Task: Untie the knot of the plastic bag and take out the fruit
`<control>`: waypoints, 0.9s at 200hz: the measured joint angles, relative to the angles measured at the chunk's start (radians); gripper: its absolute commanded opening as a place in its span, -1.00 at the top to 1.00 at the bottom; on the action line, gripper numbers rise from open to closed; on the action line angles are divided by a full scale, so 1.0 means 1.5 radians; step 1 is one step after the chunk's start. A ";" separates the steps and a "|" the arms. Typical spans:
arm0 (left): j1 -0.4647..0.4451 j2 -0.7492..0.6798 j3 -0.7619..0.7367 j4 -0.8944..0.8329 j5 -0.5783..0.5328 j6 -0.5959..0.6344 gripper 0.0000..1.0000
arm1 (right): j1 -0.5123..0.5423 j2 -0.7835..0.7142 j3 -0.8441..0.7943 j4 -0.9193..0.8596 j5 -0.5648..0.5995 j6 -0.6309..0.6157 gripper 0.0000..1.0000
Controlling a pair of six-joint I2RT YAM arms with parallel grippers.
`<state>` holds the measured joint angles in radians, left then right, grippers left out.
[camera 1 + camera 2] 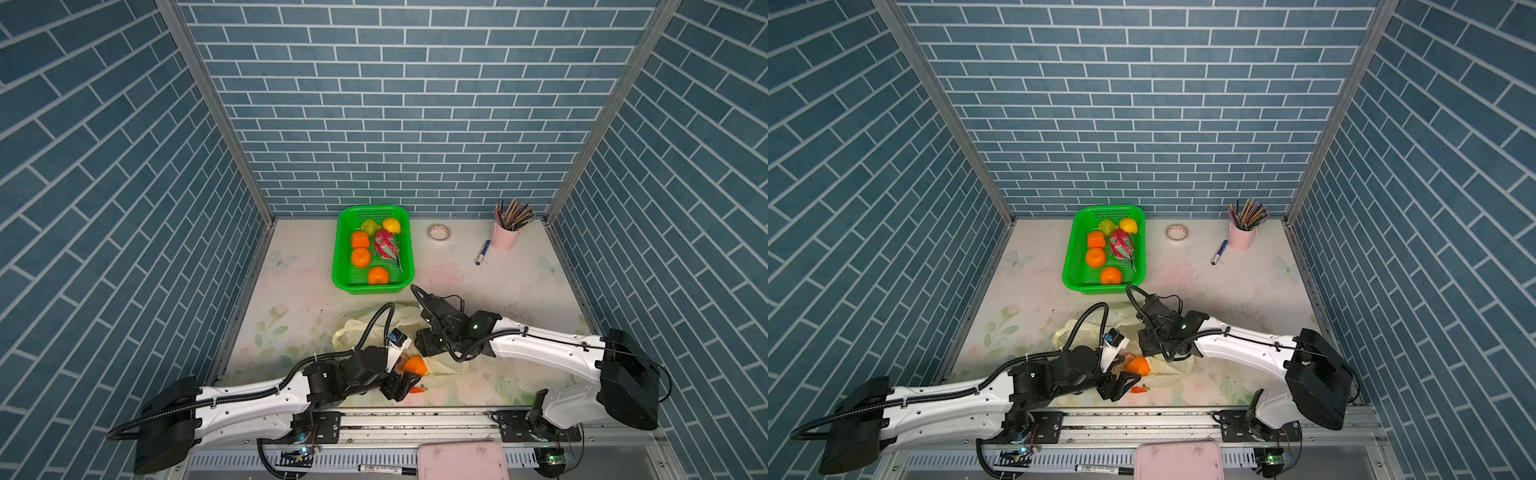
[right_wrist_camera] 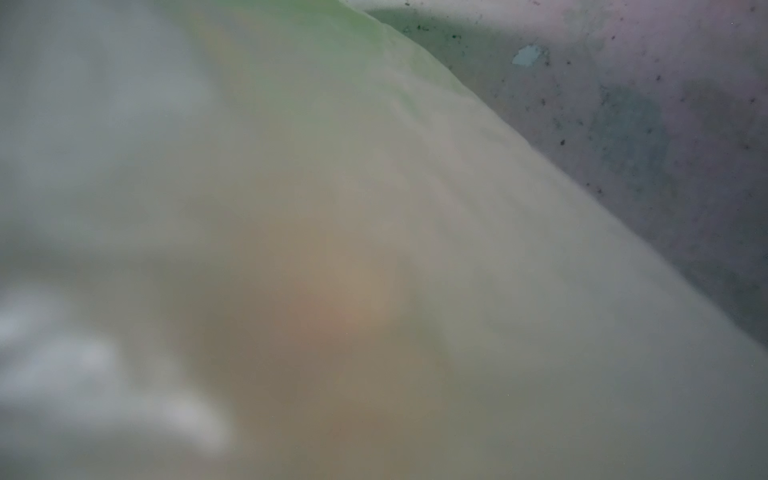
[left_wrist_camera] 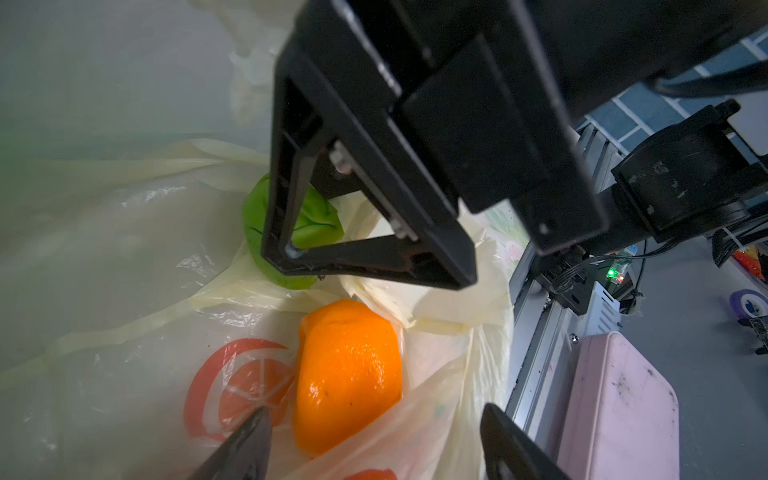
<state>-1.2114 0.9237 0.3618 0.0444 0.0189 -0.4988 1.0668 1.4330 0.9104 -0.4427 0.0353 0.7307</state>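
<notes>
The pale-yellow plastic bag (image 1: pixel 365 328) (image 1: pixel 1075 328) lies crumpled near the table's front with its mouth open; the knot is not in view. An orange (image 1: pixel 414 365) (image 3: pixel 349 374) and a green fruit (image 3: pixel 311 228) lie in the bag's mouth. My left gripper (image 1: pixel 409 372) (image 3: pixel 378 453) is open, one fingertip on either side of the orange. My right gripper (image 1: pixel 424 349) (image 3: pixel 505 257) hovers over the bag just past the green fruit, its fingers apart and nothing between them. Bag film blurs most of the right wrist view. More fruit lies in the green basket (image 1: pixel 343 266).
The basket holds three oranges, a green and a yellow fruit, and a dragon fruit (image 1: pixel 386 245). A tape roll (image 1: pixel 438 232), a pen (image 1: pixel 482 251) and a pink cup of pencils (image 1: pixel 505 235) stand at the back right. A pink tray (image 1: pixel 461 461) sits below the front rail.
</notes>
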 measured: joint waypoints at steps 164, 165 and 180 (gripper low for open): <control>0.000 -0.001 -0.011 0.009 -0.007 -0.002 -0.59 | -0.017 0.135 0.055 -0.046 0.057 0.015 -0.73; 0.000 -0.001 -0.011 0.009 -0.008 -0.002 -0.59 | -0.017 0.134 0.055 -0.045 0.057 0.015 -0.73; 0.000 -0.001 -0.011 0.009 -0.010 -0.002 -0.59 | -0.023 0.134 0.057 -0.036 0.056 0.016 -0.75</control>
<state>-1.2118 0.9218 0.3454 0.0586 0.0036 -0.5014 1.0328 1.6344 0.9958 -0.4969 0.1192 0.7551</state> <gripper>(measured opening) 0.794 0.867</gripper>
